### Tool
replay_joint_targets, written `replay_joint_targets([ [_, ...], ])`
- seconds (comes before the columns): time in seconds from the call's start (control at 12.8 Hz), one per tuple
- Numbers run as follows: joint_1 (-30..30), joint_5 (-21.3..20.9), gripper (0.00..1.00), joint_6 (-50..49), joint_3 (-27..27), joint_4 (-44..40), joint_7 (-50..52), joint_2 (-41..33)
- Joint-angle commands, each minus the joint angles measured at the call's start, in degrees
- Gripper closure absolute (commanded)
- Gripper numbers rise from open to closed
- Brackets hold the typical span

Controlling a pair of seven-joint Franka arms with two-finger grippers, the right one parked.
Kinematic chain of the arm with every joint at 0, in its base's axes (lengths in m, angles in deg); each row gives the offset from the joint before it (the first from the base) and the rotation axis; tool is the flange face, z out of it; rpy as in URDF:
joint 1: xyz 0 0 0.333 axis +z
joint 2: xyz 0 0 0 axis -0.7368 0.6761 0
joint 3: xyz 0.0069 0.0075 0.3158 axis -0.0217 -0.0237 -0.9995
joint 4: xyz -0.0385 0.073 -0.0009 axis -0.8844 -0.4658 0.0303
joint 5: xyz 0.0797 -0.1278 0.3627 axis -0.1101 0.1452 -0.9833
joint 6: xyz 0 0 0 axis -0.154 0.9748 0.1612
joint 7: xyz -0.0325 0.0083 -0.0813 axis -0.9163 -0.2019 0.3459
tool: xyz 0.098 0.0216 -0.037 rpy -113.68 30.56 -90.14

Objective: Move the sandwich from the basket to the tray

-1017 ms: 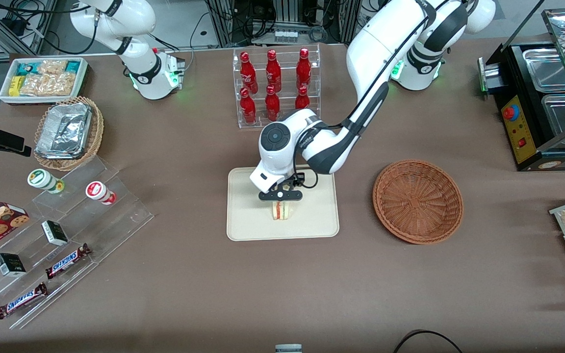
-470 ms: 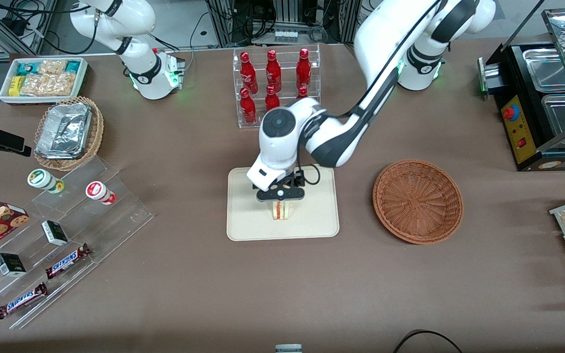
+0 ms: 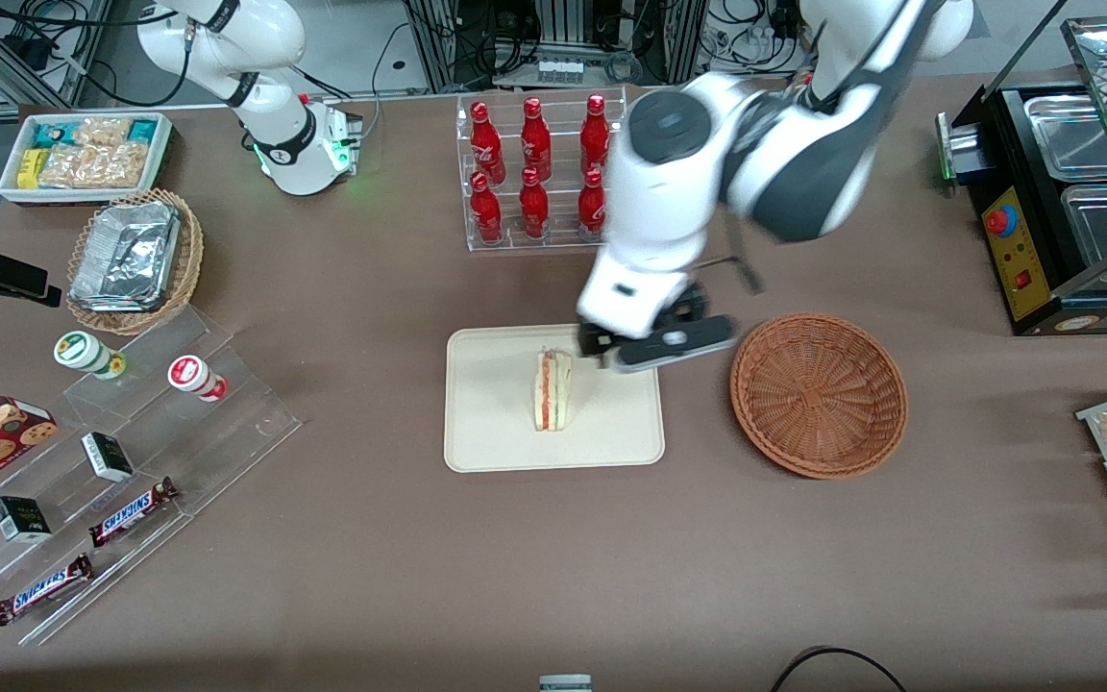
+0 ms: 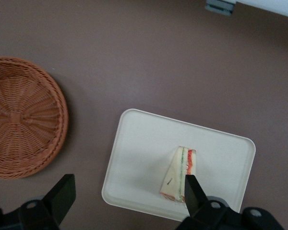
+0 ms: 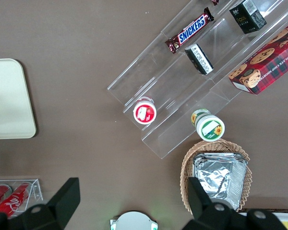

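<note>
Front view shows the sandwich (image 3: 553, 389) lying on the tray (image 3: 486, 437), the empty claw (image 3: 666, 348) wide open above the tray's basket-side edge, basket (image 3: 818, 394) bare: placement looks done, leaving only a retreat.

A brown-covered desk (image 3: 371, 577) fills the scene under even light. Farther from the front camera than the desk stand metal equipment racks (image 3: 553, 38) with tangled cables, on a grey floor (image 3: 352, 43).
</note>
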Motion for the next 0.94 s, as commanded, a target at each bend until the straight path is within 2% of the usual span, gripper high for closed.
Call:
replay_joint_targets([
  [0.0,4.86,-0.03,0.0,-4.55,0.44,2.53,-3.2,-5.6],
  [0.16,7.85,2.94,0.0,-7.89,0.35,2.53,-10.05,-7.71],
  [0.86,23.85,8.23,0.0,-18.88,0.18,4.91,-42.91,-16.42],
])
